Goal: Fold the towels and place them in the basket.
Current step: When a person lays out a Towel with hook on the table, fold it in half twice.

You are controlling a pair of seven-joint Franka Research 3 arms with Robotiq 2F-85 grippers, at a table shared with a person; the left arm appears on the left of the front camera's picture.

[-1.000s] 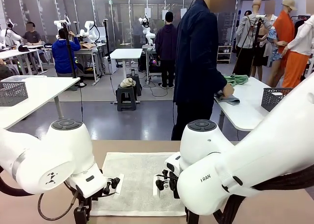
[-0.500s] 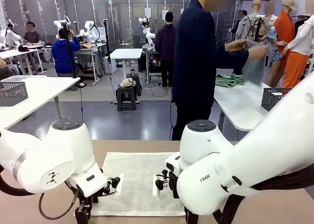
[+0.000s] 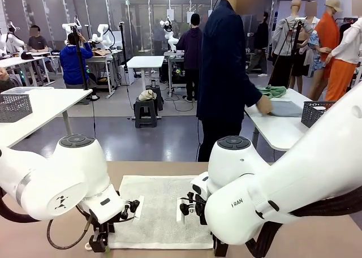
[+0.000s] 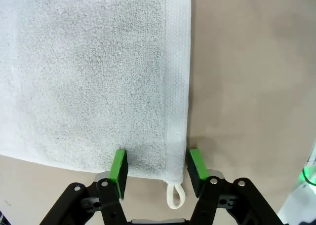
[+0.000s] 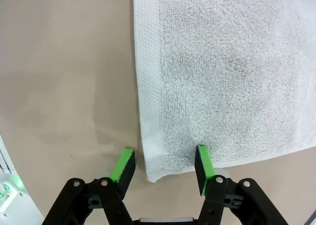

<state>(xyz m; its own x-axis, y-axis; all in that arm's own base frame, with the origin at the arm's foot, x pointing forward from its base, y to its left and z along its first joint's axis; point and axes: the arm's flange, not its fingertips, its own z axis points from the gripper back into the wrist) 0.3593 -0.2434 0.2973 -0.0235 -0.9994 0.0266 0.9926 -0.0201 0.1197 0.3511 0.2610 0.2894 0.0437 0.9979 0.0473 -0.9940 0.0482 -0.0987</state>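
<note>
A cream-white towel (image 3: 161, 210) lies flat on the tan table (image 3: 169, 168) between my two arms. My left gripper (image 4: 157, 167) is open and low over the towel's near corner; its green pads (image 4: 118, 166) straddle the hem, with the corner loop (image 4: 174, 195) just below. In the front view the left gripper (image 3: 97, 242) sits at the towel's near left corner. My right gripper (image 5: 163, 167) is open too, its pads (image 5: 202, 166) on either side of the towel (image 5: 222, 72) at the other near corner. A pale grey-blue towel (image 3: 285, 108) lies on a white table under the person's hand (image 3: 263, 105), beside the dark grey basket (image 3: 315, 114).
The person (image 3: 226, 77) stands beyond the tan table, turned to the white side table (image 3: 277, 128) at the right, which also bears a green cloth (image 3: 271, 91). A paler mesh basket (image 3: 14, 106) stands on another white table at the left.
The person lifted the grey-blue towel, then laid it flat on the white table. My left gripper has shifted slightly toward the towel's corner; the right arm has hardly moved.
</note>
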